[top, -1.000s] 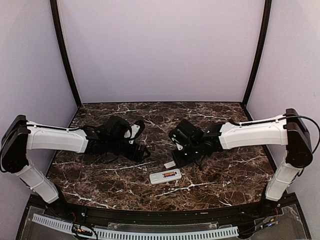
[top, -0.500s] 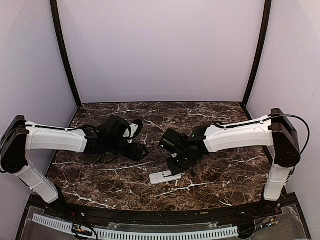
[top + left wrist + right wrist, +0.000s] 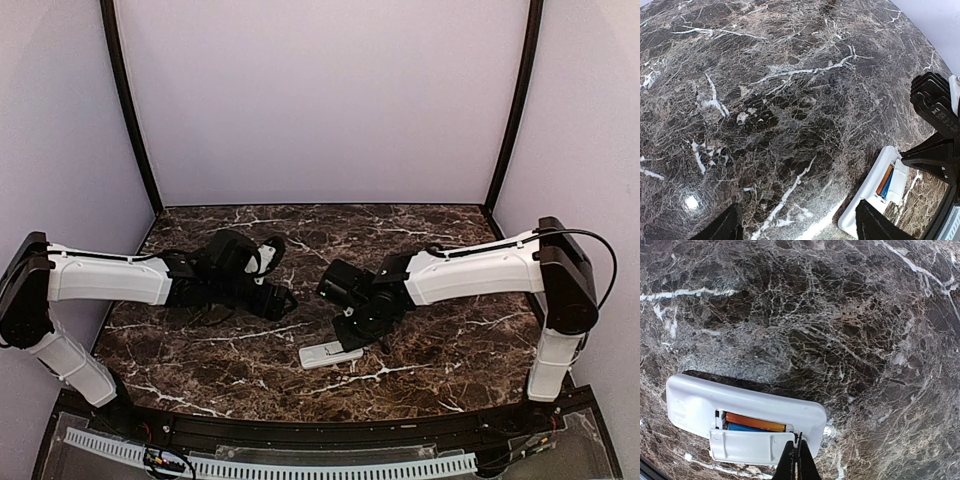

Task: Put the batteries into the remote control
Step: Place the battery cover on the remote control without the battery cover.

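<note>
**Top external view.** The left gripper [image 3: 283,299] hangs over the marble table [image 3: 450,350], with bare table under its jaws. The white remote control [image 3: 326,353] lies well to the outer side of these jaws, toward the right arm. The right gripper [image 3: 348,333] points down at the end of the remote control nearer the right arm. From this height, the stance of either pair of jaws cannot be read.

**Left wrist view.** The jaws of the left gripper [image 3: 800,231] stand wide apart, and only bare table [image 3: 765,100] lies between them. The remote control [image 3: 867,192] lies outside the jaw at the frame's right, just beyond its tip, back side up with the compartment exposed. The orange battery [image 3: 884,179] and the blue battery [image 3: 888,184] sit side by side inside the compartment. The right gripper [image 3: 940,150] stands over the far end of the remote control.

**Right wrist view.** The jaws of the right gripper [image 3: 797,452] are closed on the end of a small white cover piece. Their tips meet the long edge of the remote control [image 3: 695,402], at the end of the small white cover piece [image 3: 747,446]. The cover piece lies along that edge and leaves the compartment partly exposed. Directly ahead of the cover piece, to the frame's left of the jaw tips, the orange battery [image 3: 755,421] and the blue battery [image 3: 742,428] lie parallel in the compartment, the blue one nearer the jaws.
</note>
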Robot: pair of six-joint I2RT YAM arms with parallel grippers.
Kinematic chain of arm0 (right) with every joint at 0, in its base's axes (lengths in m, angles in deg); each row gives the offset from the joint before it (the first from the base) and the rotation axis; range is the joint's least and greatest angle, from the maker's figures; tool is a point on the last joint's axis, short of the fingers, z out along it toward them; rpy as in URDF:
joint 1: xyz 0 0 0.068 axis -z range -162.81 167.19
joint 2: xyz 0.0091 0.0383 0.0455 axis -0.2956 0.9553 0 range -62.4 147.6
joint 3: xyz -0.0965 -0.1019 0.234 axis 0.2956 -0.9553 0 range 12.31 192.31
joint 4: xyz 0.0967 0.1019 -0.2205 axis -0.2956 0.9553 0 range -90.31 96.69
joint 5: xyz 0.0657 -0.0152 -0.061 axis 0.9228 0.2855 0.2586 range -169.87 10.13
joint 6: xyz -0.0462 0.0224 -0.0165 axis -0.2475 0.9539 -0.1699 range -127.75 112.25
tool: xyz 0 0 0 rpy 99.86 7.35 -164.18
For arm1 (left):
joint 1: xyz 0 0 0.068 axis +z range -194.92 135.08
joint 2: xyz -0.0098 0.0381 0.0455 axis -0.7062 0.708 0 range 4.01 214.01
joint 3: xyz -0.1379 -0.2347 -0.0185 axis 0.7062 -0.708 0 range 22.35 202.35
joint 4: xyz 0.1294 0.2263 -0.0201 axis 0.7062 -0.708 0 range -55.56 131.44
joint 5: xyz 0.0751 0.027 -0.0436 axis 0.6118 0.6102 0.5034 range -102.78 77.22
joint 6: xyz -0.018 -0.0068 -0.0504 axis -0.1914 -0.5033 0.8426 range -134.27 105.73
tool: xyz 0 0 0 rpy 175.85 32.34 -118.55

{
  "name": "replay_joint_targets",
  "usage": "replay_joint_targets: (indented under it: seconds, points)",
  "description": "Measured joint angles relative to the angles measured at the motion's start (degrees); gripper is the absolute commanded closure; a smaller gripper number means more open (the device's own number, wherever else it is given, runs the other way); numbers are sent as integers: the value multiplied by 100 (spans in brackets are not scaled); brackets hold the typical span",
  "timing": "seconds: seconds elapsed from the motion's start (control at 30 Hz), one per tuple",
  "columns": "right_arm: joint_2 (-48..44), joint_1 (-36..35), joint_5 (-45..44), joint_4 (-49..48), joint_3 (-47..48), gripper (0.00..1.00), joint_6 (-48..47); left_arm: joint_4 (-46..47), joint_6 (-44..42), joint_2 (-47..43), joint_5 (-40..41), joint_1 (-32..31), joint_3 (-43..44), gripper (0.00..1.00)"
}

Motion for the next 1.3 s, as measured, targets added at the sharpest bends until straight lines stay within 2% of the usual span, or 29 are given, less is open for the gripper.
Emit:
replay_joint_targets:
  seconds: [0.47, 0.63, 1.03, 1.3]
  points:
    - [240, -20, 0, 103, 166, 100, 55, 4, -2, 0, -44, 0, 0, 23]
    - [260, -20, 0, 267, 267, 97, 103, 4, -2, 0, -81, 0, 0, 23]
    - [326, -24, -63, 385, 356, 100, 181, 7, -9, 0, -120, 0, 0, 23]
    - [326, -42, -181, 455, 378, 97, 282, 7, -70, 0, -125, 0, 0, 23]
